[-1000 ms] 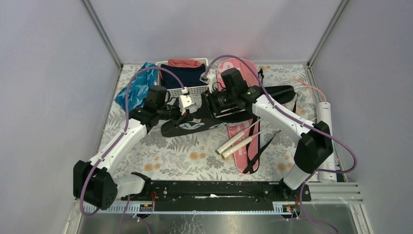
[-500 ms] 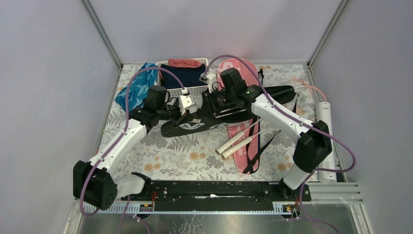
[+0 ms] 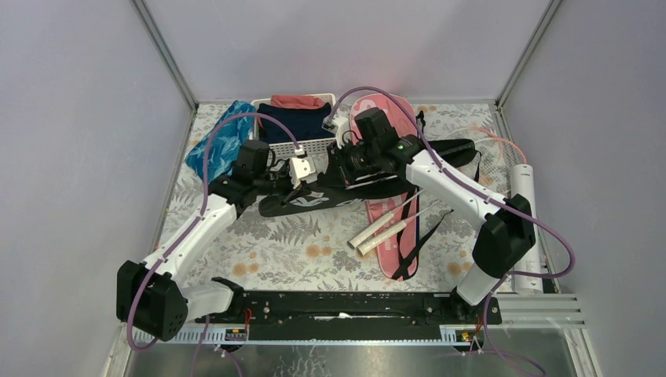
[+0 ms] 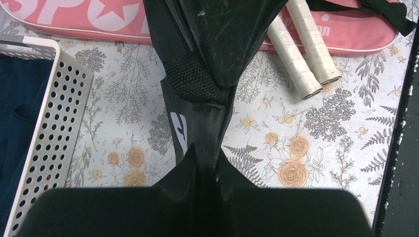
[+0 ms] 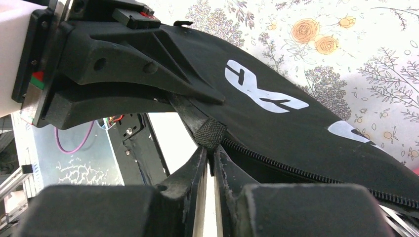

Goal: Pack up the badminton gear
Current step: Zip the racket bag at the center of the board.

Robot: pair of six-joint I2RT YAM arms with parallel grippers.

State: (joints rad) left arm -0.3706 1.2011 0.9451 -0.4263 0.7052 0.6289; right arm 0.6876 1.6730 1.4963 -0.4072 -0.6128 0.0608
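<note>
The black racket bag (image 3: 314, 198) lies across the middle of the table, its near end lifted. My left gripper (image 3: 308, 185) (image 4: 205, 153) is shut on the bag's black webbing strap (image 4: 210, 123). My right gripper (image 3: 331, 170) (image 5: 211, 148) faces it and is closing on the woven tab (image 5: 210, 132) at the end of the bag's zip (image 5: 296, 170). The pink "SPORT" bag (image 3: 390, 236) (image 4: 74, 15) lies under the black one. Two white-handled rackets (image 3: 377, 230) (image 4: 304, 44) rest on the pink bag. A white shuttlecock tube (image 3: 525, 196) lies at the right edge.
A white slatted basket (image 3: 306, 146) (image 4: 54, 118) with navy and red clothes stands just behind both grippers. Blue patterned cloth (image 3: 220, 145) lies at the back left. A black strap (image 3: 420, 236) trails over the pink bag. The floral tablecloth (image 3: 290, 243) covers the table.
My right gripper's jaws are closing onto the zip tab. The left gripper and the black bag's near end have hardly moved.
</note>
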